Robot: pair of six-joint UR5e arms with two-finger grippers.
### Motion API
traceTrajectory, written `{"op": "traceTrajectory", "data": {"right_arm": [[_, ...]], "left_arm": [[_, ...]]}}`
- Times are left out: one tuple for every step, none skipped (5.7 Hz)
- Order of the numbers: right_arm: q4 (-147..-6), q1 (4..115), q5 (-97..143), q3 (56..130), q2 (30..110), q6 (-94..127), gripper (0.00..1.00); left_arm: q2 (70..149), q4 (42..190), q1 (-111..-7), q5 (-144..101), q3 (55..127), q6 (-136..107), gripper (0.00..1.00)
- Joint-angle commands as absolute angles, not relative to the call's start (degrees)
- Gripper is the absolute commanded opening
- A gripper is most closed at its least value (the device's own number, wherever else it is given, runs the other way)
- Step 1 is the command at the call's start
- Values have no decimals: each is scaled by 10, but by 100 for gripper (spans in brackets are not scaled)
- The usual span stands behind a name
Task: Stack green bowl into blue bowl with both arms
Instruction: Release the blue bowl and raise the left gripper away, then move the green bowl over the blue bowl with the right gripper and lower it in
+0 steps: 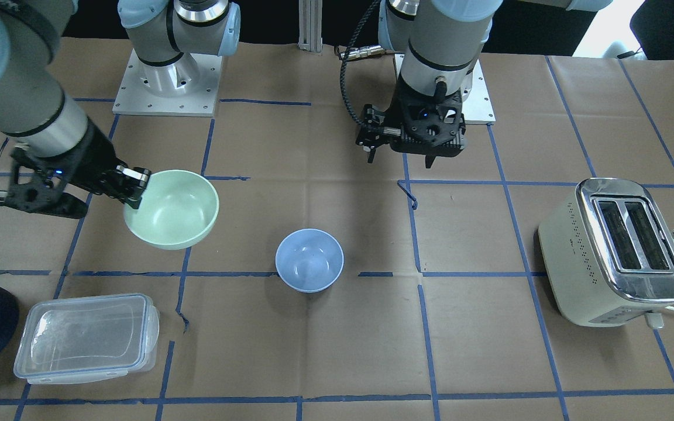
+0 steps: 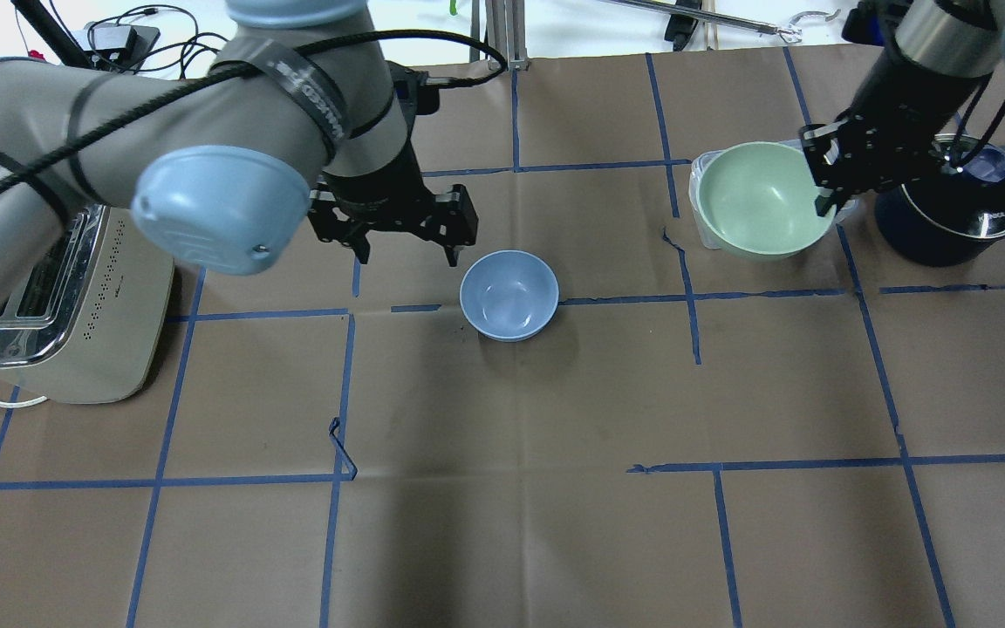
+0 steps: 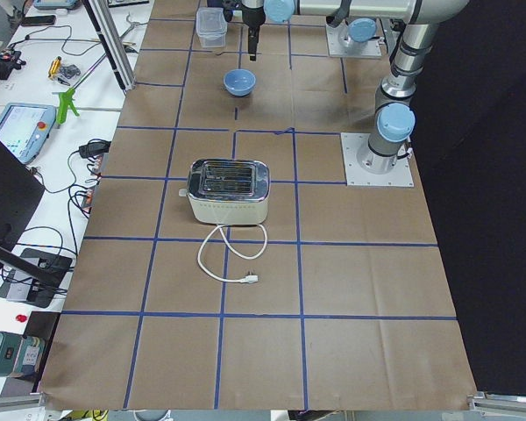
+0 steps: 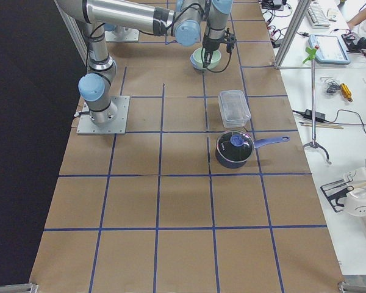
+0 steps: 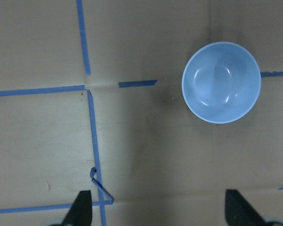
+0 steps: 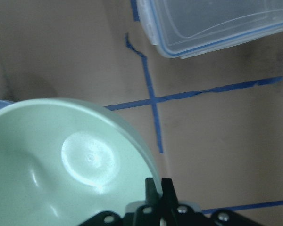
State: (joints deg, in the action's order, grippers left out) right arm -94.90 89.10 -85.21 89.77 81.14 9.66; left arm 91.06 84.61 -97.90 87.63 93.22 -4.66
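Observation:
The green bowl [image 1: 173, 209] hangs tilted above the table, held at its rim by my right gripper [image 1: 137, 188], which is shut on it. It also shows in the overhead view [image 2: 760, 201] and fills the lower left of the right wrist view [image 6: 61, 160]. The blue bowl [image 1: 309, 260] sits upright and empty on the table near the middle [image 2: 509, 295]. My left gripper [image 2: 408, 255] is open and empty, hovering just beside the blue bowl on its toaster side. In the left wrist view the blue bowl [image 5: 221, 82] lies at the upper right, well off from the gripper's two fingertips [image 5: 82, 207].
A clear lidded plastic container [image 1: 85, 336] lies near the green bowl, partly under it in the overhead view. A dark navy pot [image 2: 956, 205] stands beside it. A cream toaster [image 1: 615, 251] with a cord stands at the far left end. Blue tape lines grid the brown paper.

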Motion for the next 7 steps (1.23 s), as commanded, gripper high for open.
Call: {"op": "traceTrajectory", "data": {"right_arm": [[-1027,1020,-829,897,774,279,7],[-1070,1062,-814,897,748,353,7],[-1107,1077,-814,898,715,369,7],[-1116,1077,-815,899,686,359,7],[-1129,1071,-820,901,666,337,7],[-1129,1057,-823,902,666,315,7],[-1123,1034,-815,917,667,305,7]], "left_arm": [[886,853,-945,880,929,-7,98],[881,855,-940,879,932,-6,98],[882,855,-937,879,929,1,98],[881,876,-933,881,926,6,98],[880,878,-922,881,925,10,97],[879,880,-922,880,925,11,97],[879,880,-922,879,925,11,98]]}}
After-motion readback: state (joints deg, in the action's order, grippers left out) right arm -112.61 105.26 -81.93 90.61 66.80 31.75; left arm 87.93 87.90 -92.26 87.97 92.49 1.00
